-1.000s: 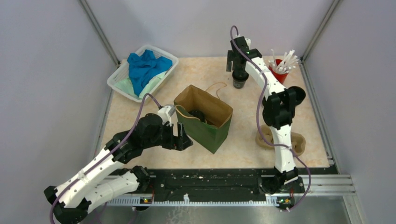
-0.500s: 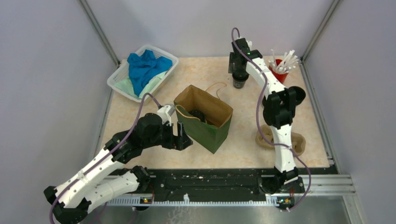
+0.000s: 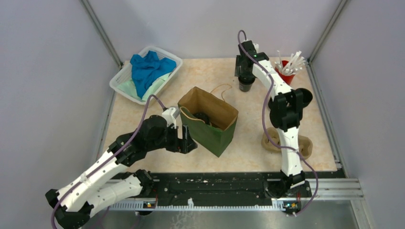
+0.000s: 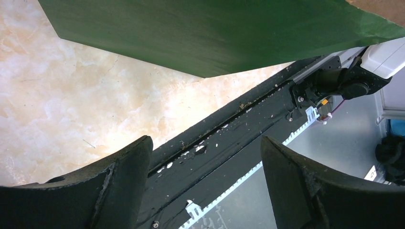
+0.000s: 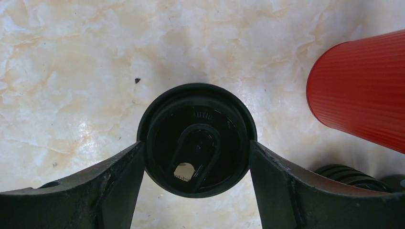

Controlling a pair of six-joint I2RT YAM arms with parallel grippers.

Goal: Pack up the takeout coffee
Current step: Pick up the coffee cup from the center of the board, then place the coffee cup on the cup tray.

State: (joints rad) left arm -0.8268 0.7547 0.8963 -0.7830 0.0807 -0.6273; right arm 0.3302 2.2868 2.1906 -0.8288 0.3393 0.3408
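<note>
A small black coffee cup (image 3: pixel 246 86) with a round black lid stands on the table at the back, beside the red cup. My right gripper (image 3: pixel 245 76) is over it, and in the right wrist view (image 5: pixel 197 145) its fingers touch the lid (image 5: pixel 196 119) on both sides. A second black cup (image 3: pixel 203 117) sits inside the open paper bag (image 3: pixel 212 131), which is green outside and brown inside. My left gripper (image 3: pixel 188 141) is open and empty at the bag's near left side. The bag's green wall (image 4: pixel 215 33) fills the top of the left wrist view, above the open fingers (image 4: pixel 124 181).
A red cup of white sticks (image 3: pixel 286 71) stands right of the black cup, close to it in the right wrist view (image 5: pixel 358 90). A tan pulp carrier (image 3: pixel 305 145) lies at the near right. A white basket (image 3: pixel 117 81) with blue cloth is at the back left.
My right gripper has come down over the black cup at the back and now has its fingers on the lid. The left arm and the bag have not moved.
</note>
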